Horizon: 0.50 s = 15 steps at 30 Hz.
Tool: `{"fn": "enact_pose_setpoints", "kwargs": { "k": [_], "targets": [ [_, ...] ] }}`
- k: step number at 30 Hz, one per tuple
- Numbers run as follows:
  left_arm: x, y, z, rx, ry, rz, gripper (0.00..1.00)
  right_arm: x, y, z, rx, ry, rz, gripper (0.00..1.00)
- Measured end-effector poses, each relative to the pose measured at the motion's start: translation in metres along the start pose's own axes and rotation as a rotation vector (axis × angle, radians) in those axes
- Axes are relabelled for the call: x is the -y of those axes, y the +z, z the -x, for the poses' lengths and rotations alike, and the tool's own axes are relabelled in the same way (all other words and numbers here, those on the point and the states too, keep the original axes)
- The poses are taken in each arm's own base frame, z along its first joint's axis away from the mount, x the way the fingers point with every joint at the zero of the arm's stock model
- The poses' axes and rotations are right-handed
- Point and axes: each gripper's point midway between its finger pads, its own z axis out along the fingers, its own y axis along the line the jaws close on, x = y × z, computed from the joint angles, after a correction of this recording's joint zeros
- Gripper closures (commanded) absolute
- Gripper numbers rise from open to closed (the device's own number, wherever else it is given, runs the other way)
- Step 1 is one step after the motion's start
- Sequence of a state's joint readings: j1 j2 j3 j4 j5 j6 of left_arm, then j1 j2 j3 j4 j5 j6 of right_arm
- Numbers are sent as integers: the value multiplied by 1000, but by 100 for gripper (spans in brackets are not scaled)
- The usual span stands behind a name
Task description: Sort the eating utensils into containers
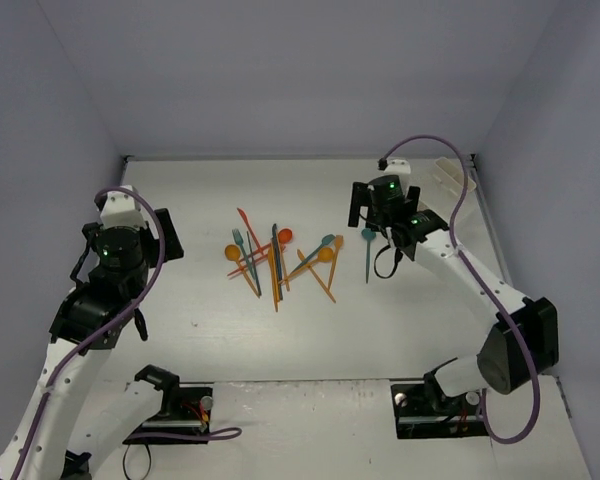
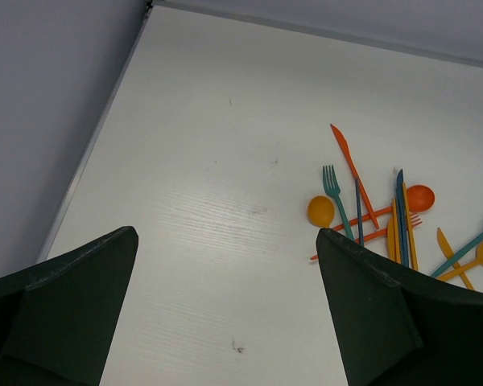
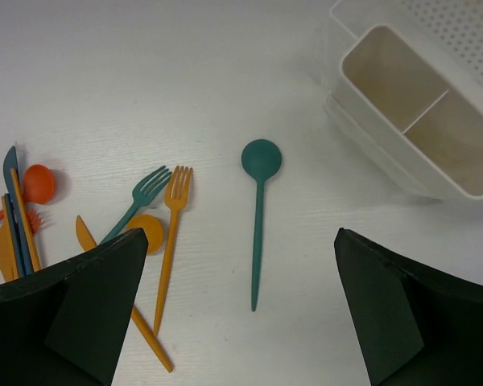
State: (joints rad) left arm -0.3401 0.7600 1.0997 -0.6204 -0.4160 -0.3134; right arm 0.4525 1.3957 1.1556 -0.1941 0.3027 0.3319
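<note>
Utensils piled | teal spoon apart | left gripper, right gripper released, apparently empty

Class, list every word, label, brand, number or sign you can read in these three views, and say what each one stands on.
None: no readable text appears in any view. The utensils, the white containers and the table show no lettering, labels or numbers.

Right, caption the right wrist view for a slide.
Open right tool hovers over a lone teal spoon near white bins.
</note>
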Motion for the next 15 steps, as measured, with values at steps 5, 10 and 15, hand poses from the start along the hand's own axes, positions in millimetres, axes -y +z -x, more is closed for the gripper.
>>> {"fn": "enact_pose_setpoints", "kwargs": {
  "k": [5, 10, 15],
  "targets": [
    [0, 3, -6, -23, 11, 6, 9, -15, 36, -24, -99, 22, -30, 1],
    [0, 4, -7, -29, 15, 7, 9, -16, 69, -64, -209, 18, -80, 17],
    [1, 4, -12, -42, 21, 2, 9, -13, 91, -98, -299, 14, -115, 34]
  ]
}}
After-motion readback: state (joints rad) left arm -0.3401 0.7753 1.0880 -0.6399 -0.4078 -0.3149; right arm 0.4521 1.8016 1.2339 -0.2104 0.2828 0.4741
